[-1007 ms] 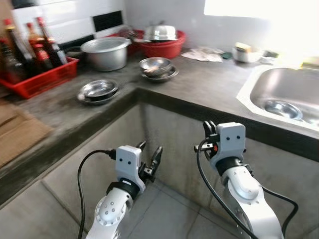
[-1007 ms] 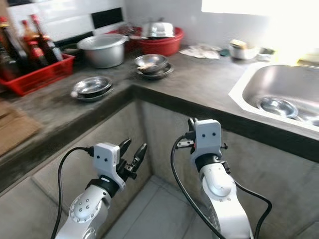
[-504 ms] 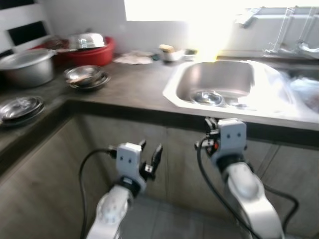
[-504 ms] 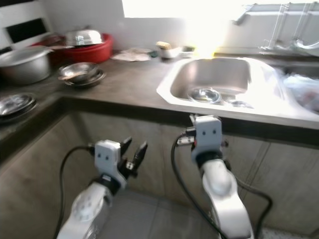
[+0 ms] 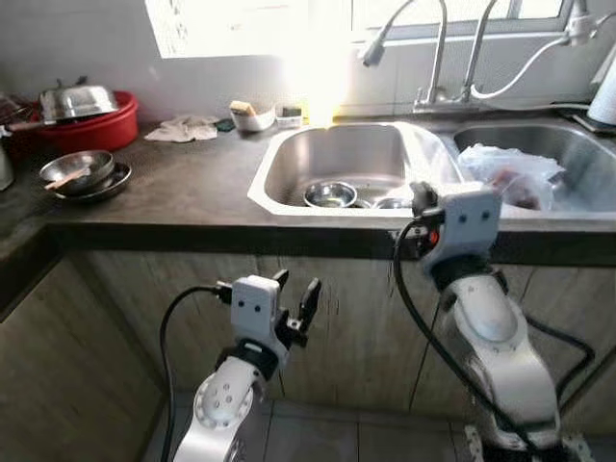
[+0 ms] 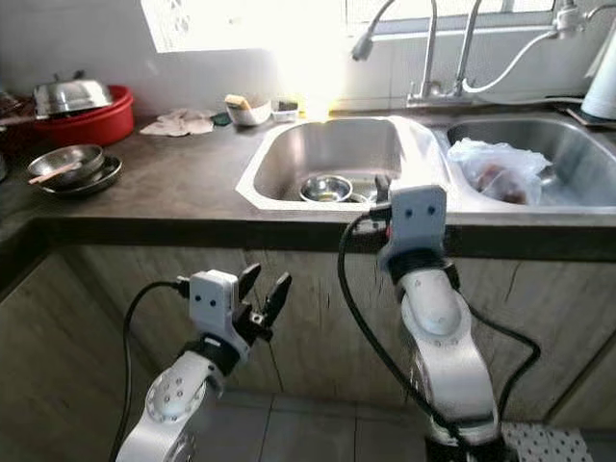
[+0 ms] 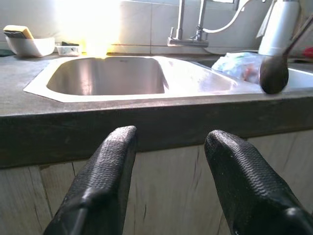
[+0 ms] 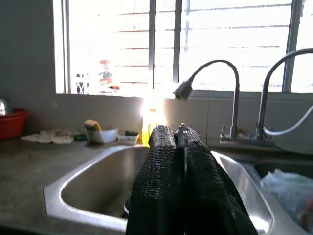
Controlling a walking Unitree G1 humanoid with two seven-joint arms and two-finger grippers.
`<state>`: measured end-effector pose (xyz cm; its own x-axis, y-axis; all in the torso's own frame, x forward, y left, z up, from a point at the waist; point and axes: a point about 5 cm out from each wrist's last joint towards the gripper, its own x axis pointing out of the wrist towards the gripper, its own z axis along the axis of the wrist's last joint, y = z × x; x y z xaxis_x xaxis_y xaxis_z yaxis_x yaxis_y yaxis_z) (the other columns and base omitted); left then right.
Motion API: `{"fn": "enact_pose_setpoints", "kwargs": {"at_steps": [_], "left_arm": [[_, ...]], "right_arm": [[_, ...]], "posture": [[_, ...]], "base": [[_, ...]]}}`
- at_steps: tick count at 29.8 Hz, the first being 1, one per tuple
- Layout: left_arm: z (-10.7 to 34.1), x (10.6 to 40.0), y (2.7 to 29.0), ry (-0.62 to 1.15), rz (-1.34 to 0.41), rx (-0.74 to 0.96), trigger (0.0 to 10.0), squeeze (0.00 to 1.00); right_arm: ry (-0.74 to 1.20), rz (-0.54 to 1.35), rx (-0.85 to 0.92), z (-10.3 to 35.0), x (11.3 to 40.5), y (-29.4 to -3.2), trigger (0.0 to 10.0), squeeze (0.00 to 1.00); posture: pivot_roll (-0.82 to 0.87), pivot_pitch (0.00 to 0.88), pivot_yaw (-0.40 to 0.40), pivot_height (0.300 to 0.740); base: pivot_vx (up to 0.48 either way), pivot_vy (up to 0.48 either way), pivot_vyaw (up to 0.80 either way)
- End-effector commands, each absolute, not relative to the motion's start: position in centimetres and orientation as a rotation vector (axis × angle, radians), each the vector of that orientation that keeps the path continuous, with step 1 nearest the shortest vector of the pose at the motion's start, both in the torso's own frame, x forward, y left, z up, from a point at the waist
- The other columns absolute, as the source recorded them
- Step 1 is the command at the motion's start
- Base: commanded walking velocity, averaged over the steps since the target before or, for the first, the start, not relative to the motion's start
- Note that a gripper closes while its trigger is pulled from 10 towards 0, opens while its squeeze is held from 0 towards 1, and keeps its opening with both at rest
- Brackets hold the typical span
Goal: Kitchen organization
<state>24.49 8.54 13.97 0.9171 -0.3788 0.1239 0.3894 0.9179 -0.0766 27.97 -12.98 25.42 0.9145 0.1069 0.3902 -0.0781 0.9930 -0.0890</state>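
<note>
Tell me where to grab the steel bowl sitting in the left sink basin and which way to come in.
Grip the rim of the steel bowl, probably from straight above. It sits upright and open deep in the sink, whose walls block a sideways approach. One finger inside, one outside the thin edge should hold. The right gripper, shut and raised at the counter's edge, is nearest; it must open first.

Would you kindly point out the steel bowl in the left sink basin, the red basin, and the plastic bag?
steel bowl (image 5: 330, 194), left eye view, inner bottom.
red basin (image 5: 96, 126), left eye view, front wall.
plastic bag (image 6: 493, 162), right eye view, crumpled top.
</note>
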Motion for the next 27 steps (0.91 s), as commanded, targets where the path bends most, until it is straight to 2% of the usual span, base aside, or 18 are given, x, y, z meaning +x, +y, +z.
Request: {"fn": "enact_pose_setpoints", "kwargs": {"at_steps": [1, 7, 12, 18, 27], "left_arm": [[14.8, 24.7, 8.9, -0.142, -0.381, -0.091, 10.0, 0.0], [14.8, 24.8, 8.9, -0.143, -0.38, -0.089, 10.0, 0.0], [15.3, 24.4, 8.8, -0.233, -0.388, -0.029, 10.0, 0.0], [14.9, 24.5, 8.7, -0.154, -0.38, -0.082, 10.0, 0.0], [14.7, 24.7, 8.8, -0.148, -0.383, -0.094, 10.0, 0.0]], "right_arm": [[-0.453, 0.101, -0.065, 26.4, 28.0, -13.1, 10.0, 0.0], [-0.483, 0.112, -0.074, 27.3, 28.5, -13.1, 10.0, 0.0], [-0.485, 0.135, -0.067, 27.5, 29.2, -12.6, 10.0, 0.0], [-0.478, 0.142, -0.077, 27.4, 29.6, -12.5, 10.0, 0.0], [-0.435, 0.108, -0.12, 26.8, 30.1, -13.2, 10.0, 0.0]], "posture": [[0.06, 0.015, 0.037, 0.74], [0.06, 0.015, 0.036, 0.74], [0.07, 0.017, 0.031, 0.74], [0.07, 0.016, 0.031, 0.74], [0.07, 0.018, 0.032, 0.74]], "base": [[0.465, 0.0, 0.0], [0.465, 0.0, 0.0], [0.466, 0.0, 0.0], [0.467, 0.0, 0.0], [0.468, 0.0, 0.0]]}}
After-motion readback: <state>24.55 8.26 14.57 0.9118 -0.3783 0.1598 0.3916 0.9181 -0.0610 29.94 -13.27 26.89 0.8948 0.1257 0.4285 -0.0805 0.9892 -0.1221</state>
